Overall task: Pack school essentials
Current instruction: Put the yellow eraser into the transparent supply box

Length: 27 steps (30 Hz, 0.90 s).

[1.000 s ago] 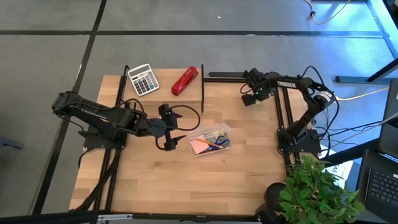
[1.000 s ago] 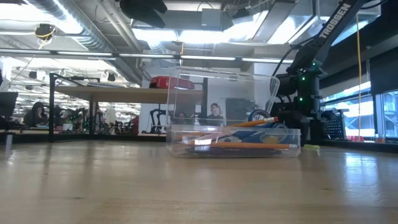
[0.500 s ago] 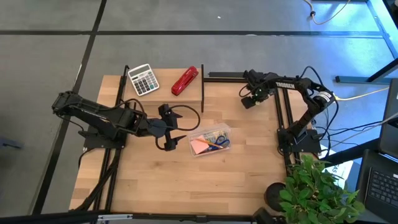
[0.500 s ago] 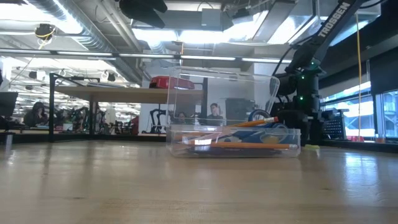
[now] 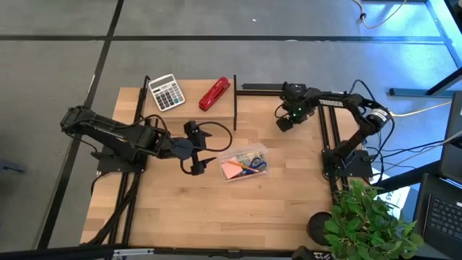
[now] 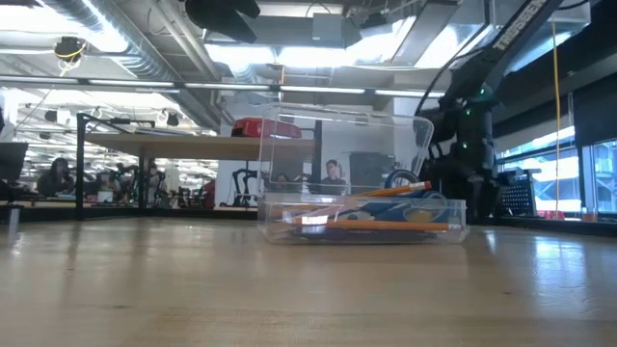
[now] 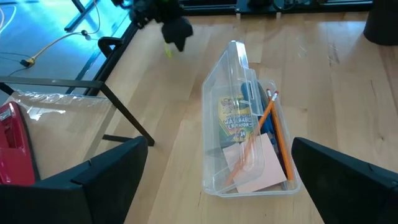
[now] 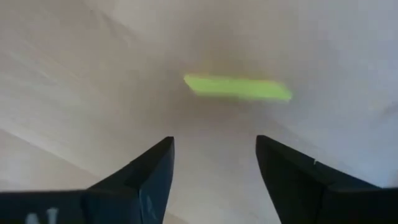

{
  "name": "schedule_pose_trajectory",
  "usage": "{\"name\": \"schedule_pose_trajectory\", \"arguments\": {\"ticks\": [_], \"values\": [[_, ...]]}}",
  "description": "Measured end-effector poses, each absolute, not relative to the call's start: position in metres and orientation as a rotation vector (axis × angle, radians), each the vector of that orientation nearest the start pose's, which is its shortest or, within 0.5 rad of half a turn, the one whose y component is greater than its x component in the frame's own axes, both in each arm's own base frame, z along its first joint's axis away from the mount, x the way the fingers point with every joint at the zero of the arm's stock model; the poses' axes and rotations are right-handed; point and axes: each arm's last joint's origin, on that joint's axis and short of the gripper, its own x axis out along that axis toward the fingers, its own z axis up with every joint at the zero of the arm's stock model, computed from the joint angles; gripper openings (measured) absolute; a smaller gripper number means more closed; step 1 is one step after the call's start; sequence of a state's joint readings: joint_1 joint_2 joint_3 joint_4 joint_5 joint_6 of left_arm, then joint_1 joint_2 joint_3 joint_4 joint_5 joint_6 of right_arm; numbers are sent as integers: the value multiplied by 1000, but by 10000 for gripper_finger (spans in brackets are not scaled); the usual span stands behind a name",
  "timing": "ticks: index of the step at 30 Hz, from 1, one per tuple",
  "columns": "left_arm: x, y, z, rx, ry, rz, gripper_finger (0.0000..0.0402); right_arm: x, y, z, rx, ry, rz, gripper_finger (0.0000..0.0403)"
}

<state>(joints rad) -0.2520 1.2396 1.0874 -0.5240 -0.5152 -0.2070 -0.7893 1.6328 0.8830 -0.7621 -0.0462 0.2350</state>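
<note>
The right gripper (image 8: 214, 165) hangs low over the counter (image 5: 274, 195), fingers (image 8: 146, 168) partly open — a greenish piece (image 8: 237, 88) lies flat just ahead of them, untouched. The left gripper (image 5: 200, 153), fingers released too, waits just beside the clear box (image 5: 243, 162) of stationery.

table: light wooden table (image 5: 216, 209), butcher-block planks
raised shelf: wooden shelf (image 5: 189, 108) at the table's far edge, beyond the left gripper (image 5: 196, 148)
on shelf: white-grey calculator (image 5: 166, 92) and red stapler (image 5: 214, 93), apart
clear box: clear box (image 5: 243, 163) on the table, just in front of the left gripper's spread fingers
green piece: flat yellow-green piece (image 8: 237, 88) on the bare wood, just ahead of the right gripper (image 8: 214, 158)
</note>
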Motion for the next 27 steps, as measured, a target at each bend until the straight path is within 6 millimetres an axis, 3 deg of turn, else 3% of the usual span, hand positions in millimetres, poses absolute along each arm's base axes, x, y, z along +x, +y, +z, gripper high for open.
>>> {"name": "schedule_pose_trajectory", "arguments": {"ticks": [11, 19, 27], "values": [[253, -50, 317, 56, 600, 316, 393, 179, -182, 185, 655, 1207, -778, 228], [253, -50, 317, 56, 601, 316, 393, 183, -183, 187, 552, 1205, -682, 228], [253, -50, 317, 57, 604, 317, 393, 185, -183, 174, 210, 1364, -339, 228]]}}
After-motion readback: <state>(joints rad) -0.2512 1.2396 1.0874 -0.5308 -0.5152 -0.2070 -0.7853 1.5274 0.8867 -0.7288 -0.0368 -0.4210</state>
